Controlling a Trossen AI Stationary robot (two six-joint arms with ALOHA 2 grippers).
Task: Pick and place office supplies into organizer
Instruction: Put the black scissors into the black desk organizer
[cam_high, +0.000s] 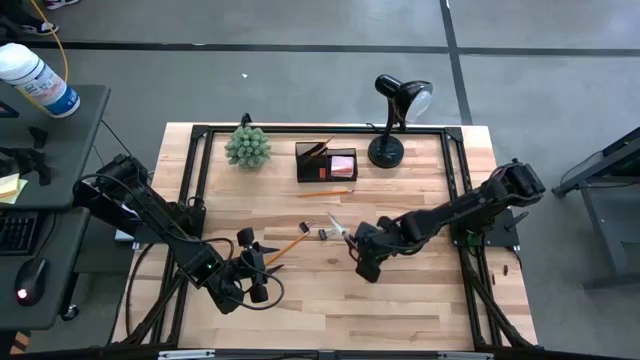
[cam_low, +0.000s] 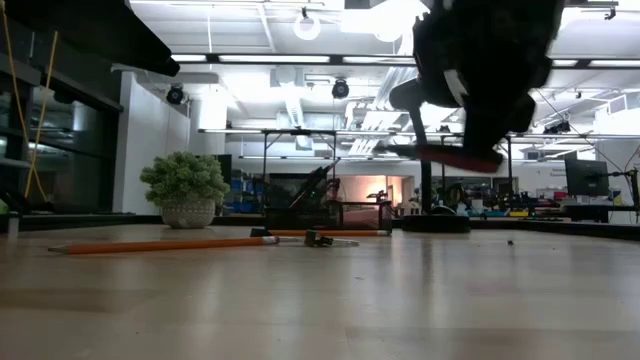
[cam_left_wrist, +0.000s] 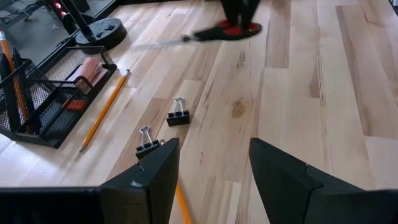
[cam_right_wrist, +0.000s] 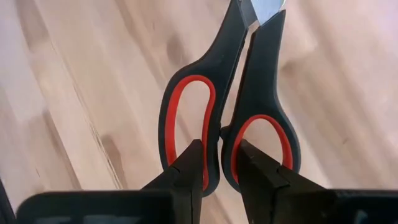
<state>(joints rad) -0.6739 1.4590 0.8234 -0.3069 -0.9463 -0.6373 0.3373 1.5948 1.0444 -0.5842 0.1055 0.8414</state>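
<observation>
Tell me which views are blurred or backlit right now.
Low view: the right end effector with the scissors is a backlit silhouette against bright ceiling lights. Left wrist view: scissors smeared by blur. Right wrist view: handles sharp, blade tip glaring. High view: evenly lit.

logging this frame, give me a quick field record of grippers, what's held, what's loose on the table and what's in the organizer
right gripper: shut on scissors, lifted off the table
left gripper: open, empty, near table's front left
loose on table: two orange pencils, two binder clips
organizer: pink pad inside, pencil upright in tall compartment
</observation>
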